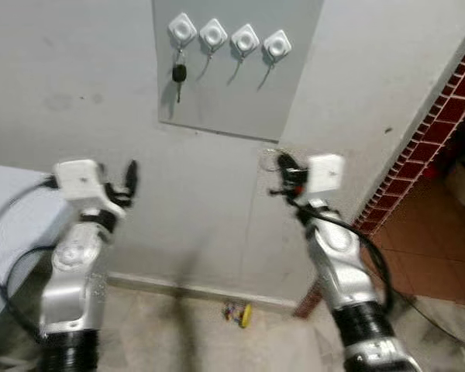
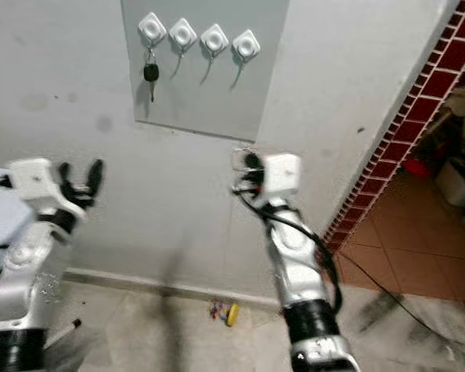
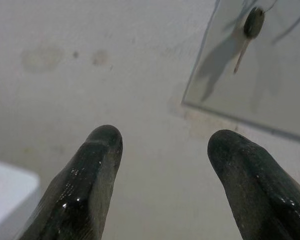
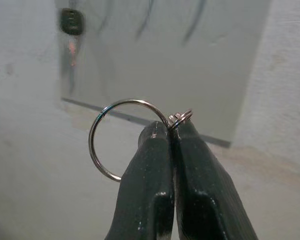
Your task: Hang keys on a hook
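Note:
A grey panel (image 1: 217, 101) on the wall carries a row of white hooks (image 1: 245, 39). A black-headed key (image 1: 179, 74) hangs from the leftmost hook (image 1: 182, 29). My right gripper (image 1: 283, 177) is raised below the panel's lower right corner, shut on a thin metal key ring (image 4: 121, 141); the ring sticks out sideways from the closed fingertips (image 4: 155, 135). Whatever hangs below the ring is hidden. My left gripper (image 1: 130, 180) is held up lower left of the panel, open and empty, its fingers (image 3: 97, 165) pointing at the wall.
A red-brick wall edge (image 1: 442, 124) runs down the right, with red floor tiles beyond. A small yellow object (image 1: 240, 313) lies on the floor by the skirting. A pale surface (image 1: 8, 209) juts in at the left. Black cables hang from both arms.

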{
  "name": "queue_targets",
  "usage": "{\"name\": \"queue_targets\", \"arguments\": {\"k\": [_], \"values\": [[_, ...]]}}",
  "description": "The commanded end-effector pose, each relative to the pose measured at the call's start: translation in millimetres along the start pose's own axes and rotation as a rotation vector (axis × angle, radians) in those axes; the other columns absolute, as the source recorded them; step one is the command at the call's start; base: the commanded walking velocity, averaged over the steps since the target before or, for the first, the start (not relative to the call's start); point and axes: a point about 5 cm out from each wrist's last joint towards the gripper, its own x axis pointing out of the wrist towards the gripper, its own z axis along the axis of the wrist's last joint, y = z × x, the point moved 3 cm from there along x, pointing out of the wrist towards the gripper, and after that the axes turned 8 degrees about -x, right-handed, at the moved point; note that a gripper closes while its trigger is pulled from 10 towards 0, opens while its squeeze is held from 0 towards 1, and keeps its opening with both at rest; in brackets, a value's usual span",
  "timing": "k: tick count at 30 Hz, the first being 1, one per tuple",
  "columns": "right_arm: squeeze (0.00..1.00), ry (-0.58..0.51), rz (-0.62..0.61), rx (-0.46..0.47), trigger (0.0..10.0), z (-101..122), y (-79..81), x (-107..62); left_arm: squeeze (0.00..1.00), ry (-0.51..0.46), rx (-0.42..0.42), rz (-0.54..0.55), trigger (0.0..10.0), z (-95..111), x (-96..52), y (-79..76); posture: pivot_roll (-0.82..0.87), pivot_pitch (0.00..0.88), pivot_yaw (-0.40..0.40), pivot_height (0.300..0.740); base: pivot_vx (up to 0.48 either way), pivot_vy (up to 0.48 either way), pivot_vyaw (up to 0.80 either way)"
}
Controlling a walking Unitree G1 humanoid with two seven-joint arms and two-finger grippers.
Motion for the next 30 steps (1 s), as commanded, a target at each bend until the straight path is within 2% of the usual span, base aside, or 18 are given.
{"name": "queue_targets", "arguments": {"k": [1, 19, 30], "values": [[0.00, -0.008, -0.043, -0.012, 10.0, 3.2, -16.3, -2.1, 0.00, 0.014, -0.003, -0.040, 10.0, -3.2, 1.1, -12.8, -0.02, 0.000, -0.094, 0.724, 0.000, 0.000, 0.00], [0.00, -0.008, -0.053, -0.016, 10.0, 4.7, -18.0, -1.0, 0.00, 0.043, -0.046, -0.055, 10.0, -3.6, 4.6, -17.4, -0.03, 0.000, -0.090, 0.724, 0.000, 0.000, 0.00], [0.00, -0.012, -0.058, -0.016, 10.0, 5.7, -18.6, -0.6, 0.00, 0.035, -0.054, -0.060, 10.0, -0.7, 6.2, -17.0, -0.03, 0.000, -0.087, 0.724, 0.332, 0.000, 0.00]]}}
